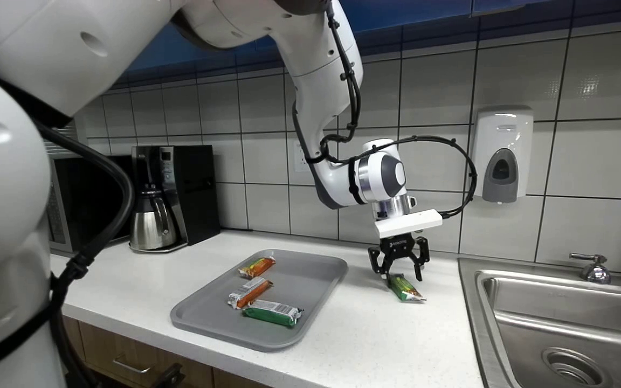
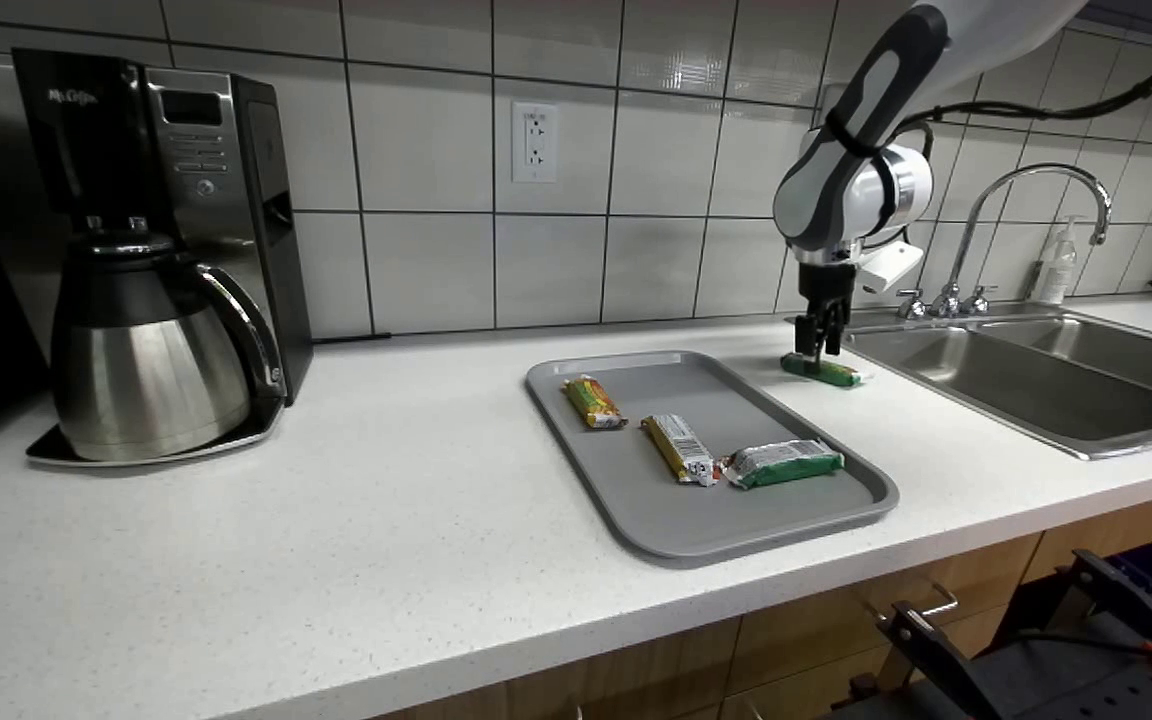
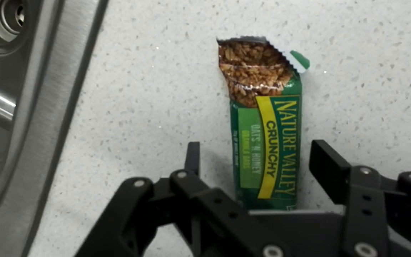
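Observation:
A green granola bar in a Nature Valley wrapper (image 3: 268,150) lies on the white counter beside the sink. It also shows in both exterior views (image 1: 406,289) (image 2: 826,371). My gripper (image 3: 256,151) is open, with one finger on each side of the bar and a gap at both sides. In the exterior views the gripper (image 1: 403,274) (image 2: 818,352) points down, its fingertips low over the counter around the bar. The bar's near end is hidden under the gripper in the wrist view.
A grey tray (image 1: 305,269) (image 2: 706,525) holds an orange bar (image 1: 257,267), an orange-and-white bar (image 1: 251,292) and a green bar (image 1: 271,313). A steel sink (image 1: 469,312) (image 3: 59,89) borders the bar's side. A coffee maker (image 2: 206,180), faucet (image 2: 976,210) and wall soap dispenser (image 1: 503,153) stand around.

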### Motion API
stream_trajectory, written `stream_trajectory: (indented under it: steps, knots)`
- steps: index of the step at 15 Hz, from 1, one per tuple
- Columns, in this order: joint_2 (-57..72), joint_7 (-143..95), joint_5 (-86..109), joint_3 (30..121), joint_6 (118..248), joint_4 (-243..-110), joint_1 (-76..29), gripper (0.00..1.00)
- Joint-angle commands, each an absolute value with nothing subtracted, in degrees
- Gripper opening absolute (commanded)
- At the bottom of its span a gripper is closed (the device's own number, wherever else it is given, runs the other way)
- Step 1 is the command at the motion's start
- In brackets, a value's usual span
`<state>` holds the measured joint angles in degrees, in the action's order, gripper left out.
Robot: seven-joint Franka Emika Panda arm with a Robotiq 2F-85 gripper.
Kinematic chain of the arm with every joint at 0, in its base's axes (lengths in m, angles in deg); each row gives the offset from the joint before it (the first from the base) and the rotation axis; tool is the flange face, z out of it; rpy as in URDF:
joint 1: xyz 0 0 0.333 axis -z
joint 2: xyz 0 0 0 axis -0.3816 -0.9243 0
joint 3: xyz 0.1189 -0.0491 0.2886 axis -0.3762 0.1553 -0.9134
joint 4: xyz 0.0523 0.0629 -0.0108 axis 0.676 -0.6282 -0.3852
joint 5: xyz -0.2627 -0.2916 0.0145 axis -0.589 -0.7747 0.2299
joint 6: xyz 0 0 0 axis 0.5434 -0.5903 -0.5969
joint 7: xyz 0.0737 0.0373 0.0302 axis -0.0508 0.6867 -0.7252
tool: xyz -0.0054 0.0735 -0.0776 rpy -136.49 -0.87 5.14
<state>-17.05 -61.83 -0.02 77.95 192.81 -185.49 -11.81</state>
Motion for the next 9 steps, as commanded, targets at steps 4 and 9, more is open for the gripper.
stream_trajectory:
  steps: [4, 9]
  knots:
    - [-16.15, -60.77, -0.63, 76.85, 190.69, -184.1, -11.01, 1.0]
    - [-13.65, -61.4, -0.46, 76.17, 190.95, -186.38, -10.94, 1.0]
